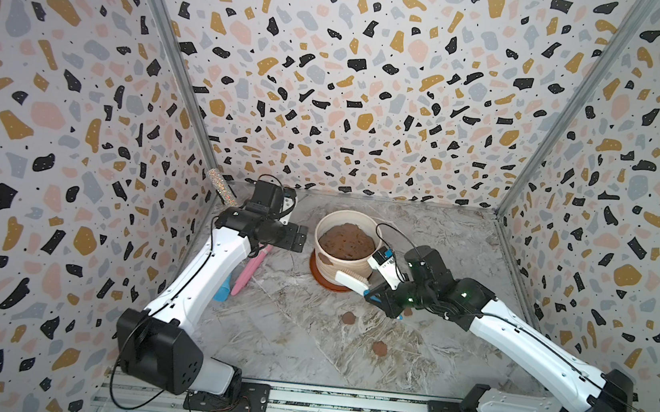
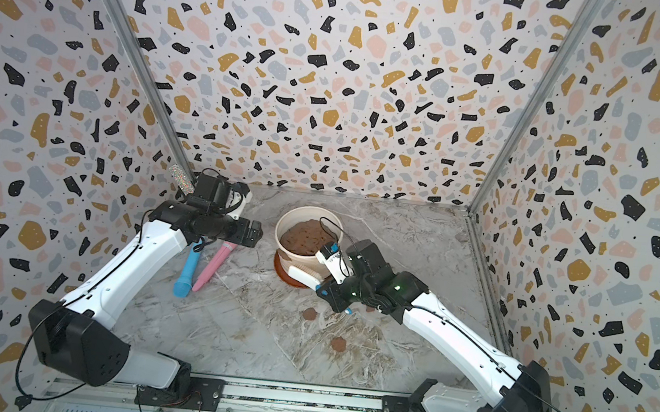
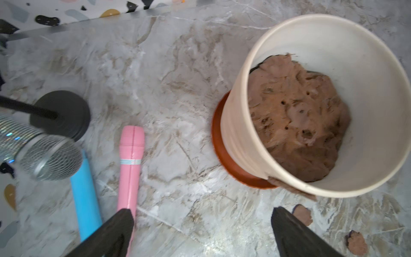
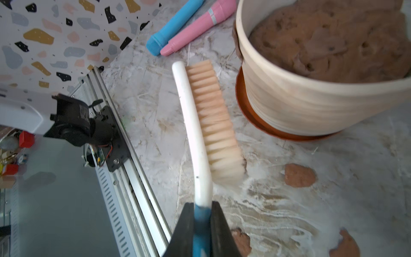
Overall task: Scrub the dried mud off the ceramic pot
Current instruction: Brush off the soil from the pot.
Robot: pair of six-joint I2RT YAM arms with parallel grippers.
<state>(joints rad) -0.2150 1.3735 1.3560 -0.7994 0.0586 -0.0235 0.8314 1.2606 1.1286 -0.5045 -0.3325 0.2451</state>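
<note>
**Setup.** Ceramic pot (image 1: 349, 265) stands upright on a terracotta saucer (image 1: 315, 274), mid-table toward the far side, and holds a mound of soil (image 1: 347, 242). Dried mud (image 1: 324, 260): one blotch clings to the pot's near-left wall below the rim band. More of it lies in loose pieces on the marble table (image 1: 285, 336), nearer than the pot.

**Right gripper** (image 4: 201, 207). Clamped on the blue handle end of a scrub brush (image 4: 195, 124). Bristles (image 4: 215, 120) face the pot's near-right wall, just beside it. The wrist view shows a gap, so contact is not confirmed.

**Left gripper** (image 3: 203, 212). Jaws spread wide, nothing held. It hovers left of the pot, near a pink toy microphone (image 3: 131, 160).

**Step in hand (judgement).** Get the bristles onto the blotch.
- The blotch sits left of the brush head, so carry the head around the wall and lay the bristles flat.
- Stroke short, along the ribbing.
- The pot looks free to slide or turn on the saucer. Bracing its far-left rim with the empty gripper should steady it.
- Keep pressure moderate so the handle does not twist in the grip.
</note>
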